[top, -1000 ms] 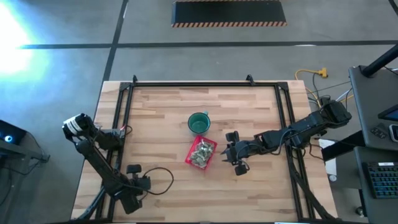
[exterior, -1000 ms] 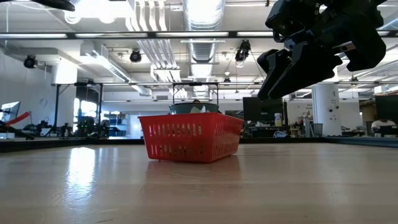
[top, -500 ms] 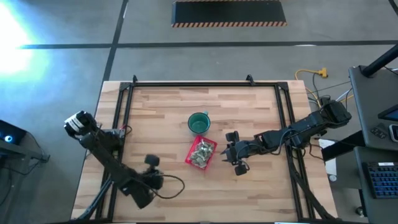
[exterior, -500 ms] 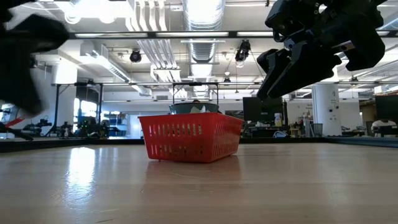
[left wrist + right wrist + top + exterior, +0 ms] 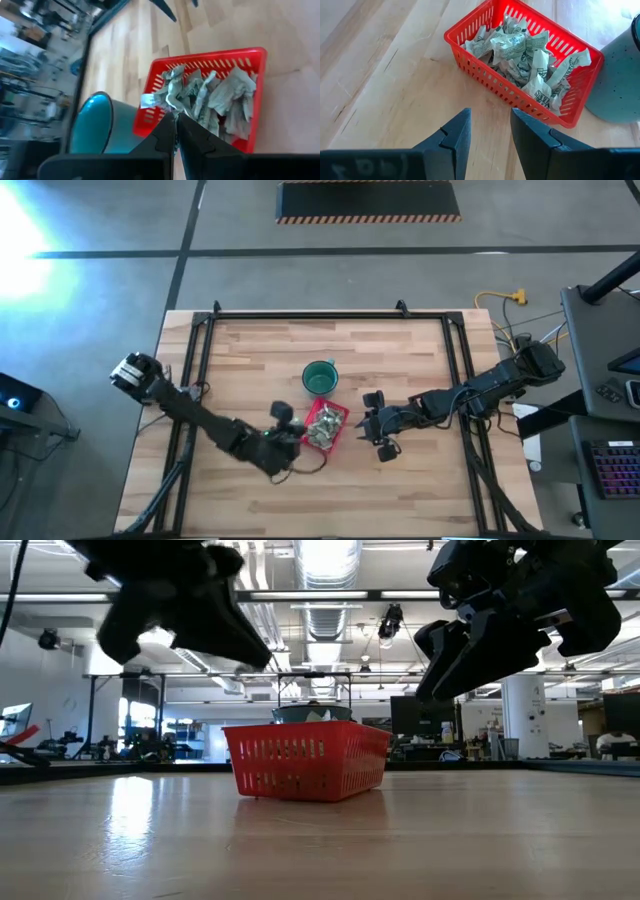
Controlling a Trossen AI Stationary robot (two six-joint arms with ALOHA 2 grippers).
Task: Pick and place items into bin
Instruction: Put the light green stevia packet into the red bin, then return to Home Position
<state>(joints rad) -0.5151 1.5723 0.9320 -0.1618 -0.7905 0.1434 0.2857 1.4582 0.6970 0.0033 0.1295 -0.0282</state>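
The red bin [image 5: 344, 423] stands mid-table, heaped with pale green-and-white wrapped items [image 5: 324, 426]; both wrist views show the items [image 5: 220, 97] [image 5: 520, 50] piled inside it. My left gripper [image 5: 292, 432] hovers by the bin's left side, raised off the table in the low view [image 5: 250, 648], fingers shut with nothing seen between them [image 5: 175, 131]. My right gripper [image 5: 372, 426] hangs open to the right of the bin [image 5: 470, 31], above the table [image 5: 455, 650], with bare wood between its fingers [image 5: 490, 125].
A round dark-green cup [image 5: 319, 378] stands just beyond the bin's far side, also in the left wrist view [image 5: 95, 125] and right wrist view [image 5: 620, 85]. Black frame rails [image 5: 200, 360] run along the table's left, right and far edges. Bare wood lies near and left.
My left arm has swung quickly from the table's near-left corner to the right, toward the bin, and its gripper now hangs beside the bin's left side. The bin and the items have kept their places.
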